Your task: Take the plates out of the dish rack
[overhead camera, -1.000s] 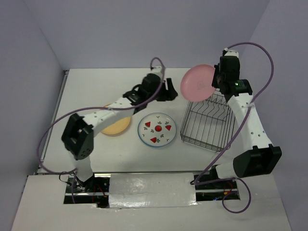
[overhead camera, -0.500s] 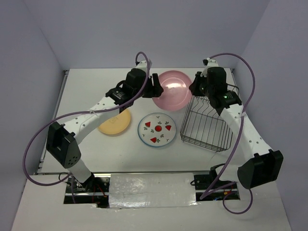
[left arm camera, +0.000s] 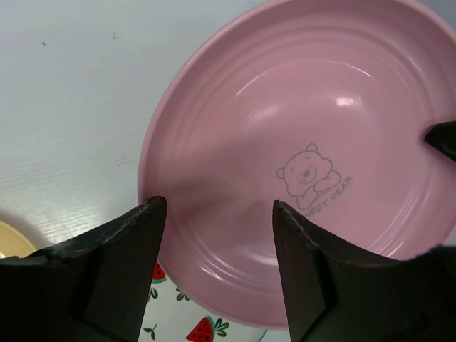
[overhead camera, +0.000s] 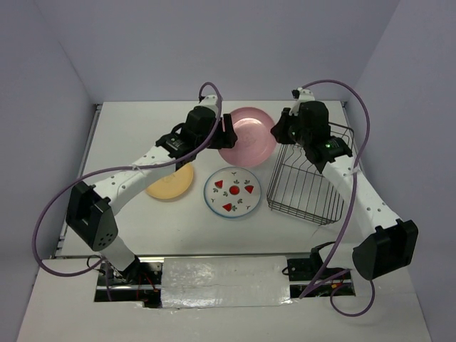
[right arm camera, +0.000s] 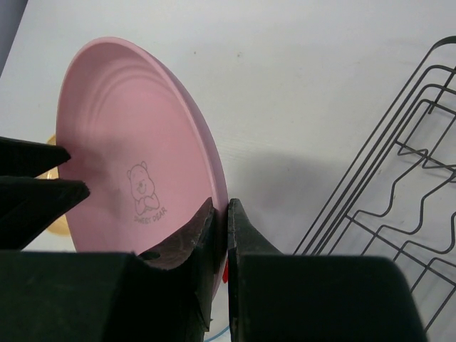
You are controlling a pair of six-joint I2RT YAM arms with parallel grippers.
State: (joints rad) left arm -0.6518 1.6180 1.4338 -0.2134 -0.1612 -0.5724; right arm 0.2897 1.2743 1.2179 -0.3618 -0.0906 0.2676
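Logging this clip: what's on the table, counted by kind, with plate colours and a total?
Plates: 3 (pink plate, yellow plate, white plate with red fruit)
Dish rack: 1
Total: 4

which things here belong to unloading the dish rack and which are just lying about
Part of the job: round pink plate, gripped at its rim by the right gripper; white round plate with red fruit marks; plain yellow-orange round plate; dark wire dish rack, holding no plates.
Just there: nothing loose; only the white table and the arms' purple cables.
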